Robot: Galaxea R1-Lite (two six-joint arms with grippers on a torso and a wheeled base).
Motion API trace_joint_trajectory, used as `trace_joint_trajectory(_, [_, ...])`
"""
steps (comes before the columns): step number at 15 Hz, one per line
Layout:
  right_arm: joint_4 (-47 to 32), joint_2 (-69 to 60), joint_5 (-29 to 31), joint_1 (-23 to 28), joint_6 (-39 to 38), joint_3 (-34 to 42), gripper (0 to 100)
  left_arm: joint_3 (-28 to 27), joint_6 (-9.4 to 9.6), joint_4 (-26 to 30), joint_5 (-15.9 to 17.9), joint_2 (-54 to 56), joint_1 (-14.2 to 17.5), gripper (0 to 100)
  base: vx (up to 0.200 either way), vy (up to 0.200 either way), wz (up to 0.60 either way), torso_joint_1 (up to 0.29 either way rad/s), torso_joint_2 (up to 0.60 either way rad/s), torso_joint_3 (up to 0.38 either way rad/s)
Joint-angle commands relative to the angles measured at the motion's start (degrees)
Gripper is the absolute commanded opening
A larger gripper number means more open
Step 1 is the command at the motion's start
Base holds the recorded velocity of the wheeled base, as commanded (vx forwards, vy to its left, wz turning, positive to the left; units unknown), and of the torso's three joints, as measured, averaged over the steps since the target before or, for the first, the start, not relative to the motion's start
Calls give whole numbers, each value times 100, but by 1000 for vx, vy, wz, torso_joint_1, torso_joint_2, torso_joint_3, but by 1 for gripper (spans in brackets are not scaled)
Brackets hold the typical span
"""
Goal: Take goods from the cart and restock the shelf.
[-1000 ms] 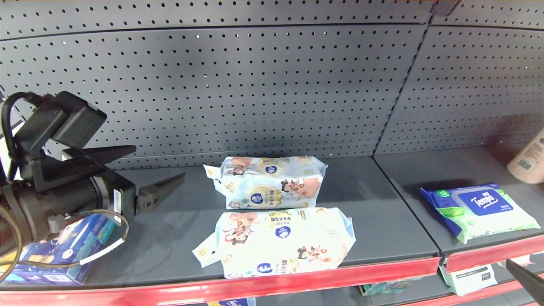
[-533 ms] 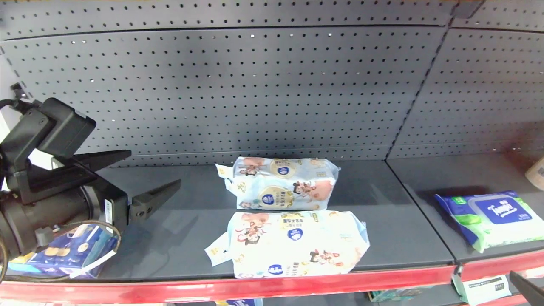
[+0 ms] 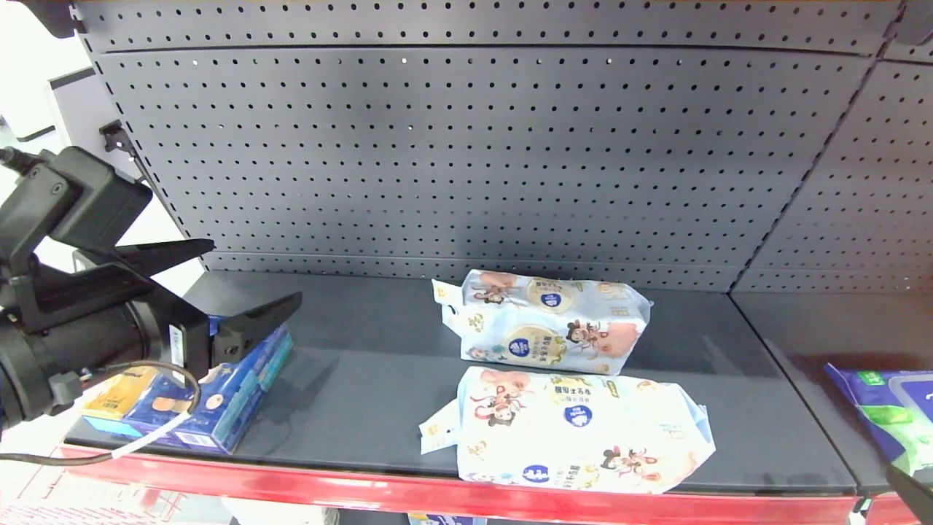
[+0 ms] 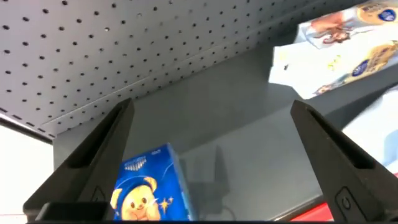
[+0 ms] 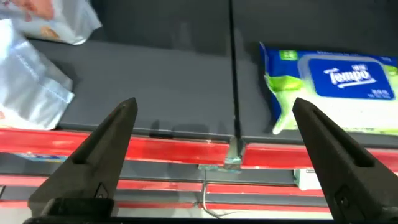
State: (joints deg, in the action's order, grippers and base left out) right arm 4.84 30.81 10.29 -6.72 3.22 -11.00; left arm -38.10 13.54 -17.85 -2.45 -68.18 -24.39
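The dark grey shelf (image 3: 364, 364) holds two white cartoon-print tissue packs, one at the back (image 3: 547, 321) and one at the front edge (image 3: 583, 430). A blue box (image 3: 211, 386) lies at the shelf's left end. My left gripper (image 3: 255, 271) hovers open just above the box, with nothing between its fingers. The left wrist view looks past the open left gripper (image 4: 212, 104) at the blue box (image 4: 149, 193) and a white pack (image 4: 336, 50). My right gripper (image 5: 216, 102) is open and empty in front of the shelf's red lip (image 5: 155, 146).
A blue and green wet-wipes pack (image 3: 885, 408) lies on the neighbouring shelf section to the right, the same wet-wipes pack (image 5: 336, 87) lying beyond the right gripper. A perforated back panel (image 3: 466, 160) closes the shelf behind. Bare shelf lies between the blue box and the white packs.
The head view has swung left, so everything has shifted right in the picture. The left gripper stays open, now over the blue box at the shelf's left end.
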Motion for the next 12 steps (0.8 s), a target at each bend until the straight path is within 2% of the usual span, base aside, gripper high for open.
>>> trace_joint_trajectory(1, [-9, -330, 26, -5, 21, 115, 100, 21, -1, -17, -1, -2, 5, 100, 0, 0, 0, 0, 0, 0])
trace_joint_trajectory(3, [-18, -400, 26, -5, 91, 168, 100, 92, -1, -26, 17, 42, 5, 100, 0, 0, 0, 0, 0, 0])
trace_joint_trajectory(8, [-18, -382, 17, -5, 267, 177, 100, 118, 8, -26, 43, 86, 5, 100, 0, -200, 0, 8, 3, 0])
trace_joint_trajectory(12, [17, -277, -36, -40, 302, 150, 100, 215, 8, -8, 87, 200, -4, 100, 0, 0, 0, 0, 0, 0])
